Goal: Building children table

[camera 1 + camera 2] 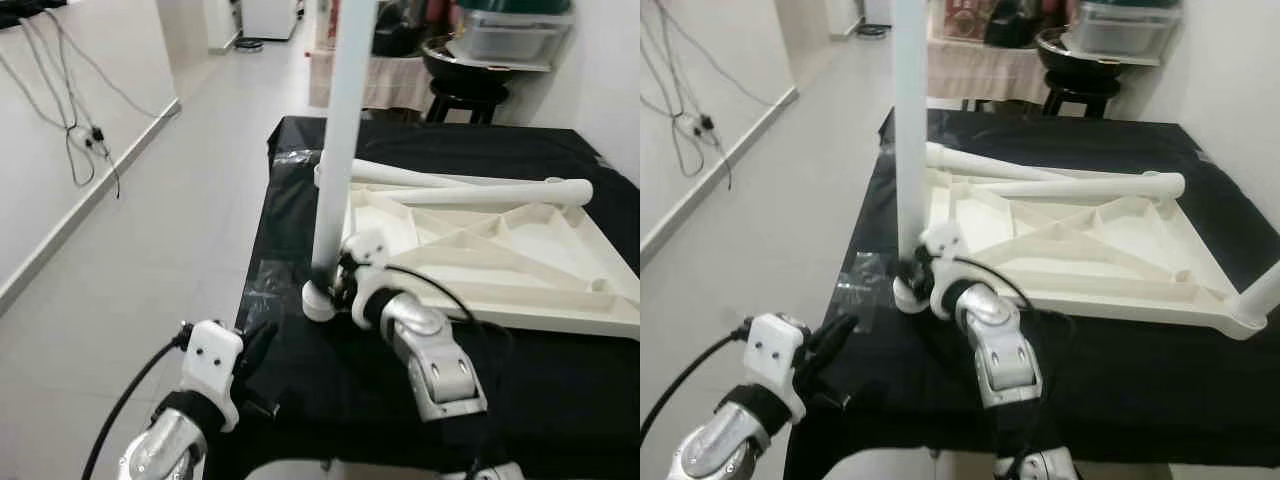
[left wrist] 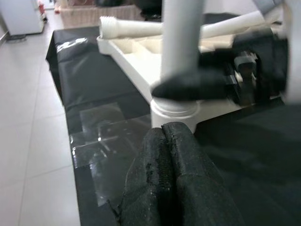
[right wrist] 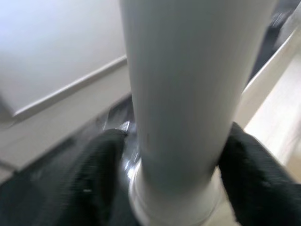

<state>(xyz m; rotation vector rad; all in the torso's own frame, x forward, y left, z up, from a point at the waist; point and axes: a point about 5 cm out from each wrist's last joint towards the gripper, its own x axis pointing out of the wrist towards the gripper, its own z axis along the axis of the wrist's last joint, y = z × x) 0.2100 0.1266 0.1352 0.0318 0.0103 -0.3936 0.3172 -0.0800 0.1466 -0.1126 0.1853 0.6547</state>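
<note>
A white children's table top (image 1: 520, 250) lies upside down on the black-covered table (image 1: 330, 400). One white leg (image 1: 340, 130) stands upright in the top's near left corner socket (image 2: 175, 109). My right gripper (image 1: 330, 280) is open around this leg just above the socket, with a black finger (image 3: 94, 174) on either side of the tube (image 3: 188, 94). Two loose legs (image 1: 490, 192) lie across the far side of the top. My left gripper (image 1: 262, 335) hovers at the table's near left edge, shut on nothing, its fingertips (image 2: 169, 141) pointing at the socket from a short way off.
A patch of clear tape (image 1: 265, 285) lies on the black cloth left of the socket. Tiled floor (image 1: 170, 230) and a white wall with hanging cables (image 1: 75, 140) run along the left. A black stool and a plastic box (image 1: 505, 35) stand behind the table.
</note>
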